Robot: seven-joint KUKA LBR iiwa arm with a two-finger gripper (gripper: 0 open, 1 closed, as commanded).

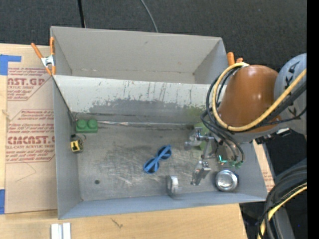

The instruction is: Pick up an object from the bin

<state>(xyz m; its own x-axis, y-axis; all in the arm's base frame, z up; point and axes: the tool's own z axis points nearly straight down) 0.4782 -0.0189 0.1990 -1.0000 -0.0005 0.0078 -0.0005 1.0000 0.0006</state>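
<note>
Nearest the front wall of the grey bin (149, 203), a small silvery cylinder (172, 184) was seen lying on the floor, a little right of the middle. Just to its right, in the front right corner, a round silver can (227, 180) was seen with its bright, round end turned up. Between these two and slightly farther back, the claw (197, 159) was held low over a spot where a green object lay, partly hidden by its far finger. Its two metal fingers (199, 176) appeared to be spread wide apart, though the cables and wrist parts crowding that spot left this less than certain. The claw was set near the cylinder and the can but was not closed round either of them.

To the left of the claw, close by yet apart from it, a pair of blue toy glasses (158, 159) was laid slantwise about the middle of the floor. Farther left, against the left wall, a small yellow-and-black piece (75, 145) was seen. Just behind it, in the far left corner, a green brick (87, 126) was placed where the floor meets the back wall.

Above the claw, the wrist was topped by an orange-brown dome cover (246, 98) ringed with yellow and black cables.
</note>
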